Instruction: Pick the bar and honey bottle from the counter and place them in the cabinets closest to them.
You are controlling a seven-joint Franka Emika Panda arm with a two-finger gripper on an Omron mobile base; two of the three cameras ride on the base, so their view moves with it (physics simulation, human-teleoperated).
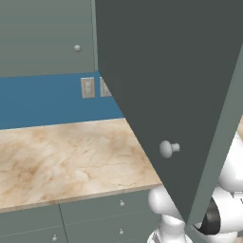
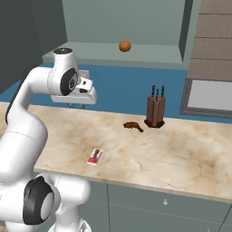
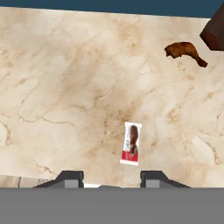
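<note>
Red-and-white wrapped, the bar (image 3: pixel 131 143) lies flat on the marbled counter (image 2: pixel 190 158) near its front edge, directly below the gripper (image 2: pixel 75 106), which hangs high above it with fingers spread apart and nothing between them. The honey bottle I cannot find. Jaws this wide leave room for the wrapper; the open cabinet door (image 1: pixel 180 95) crowds the arm.

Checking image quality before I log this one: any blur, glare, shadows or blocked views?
Left base view: sharp, but the open grey-green cabinet door blocks most of it. Right base view: even flat light, no glare, faint shadow beside the brown knife block. Hand view: crisp, the white-and-red wrapped bar casts almost no shadow.
</note>
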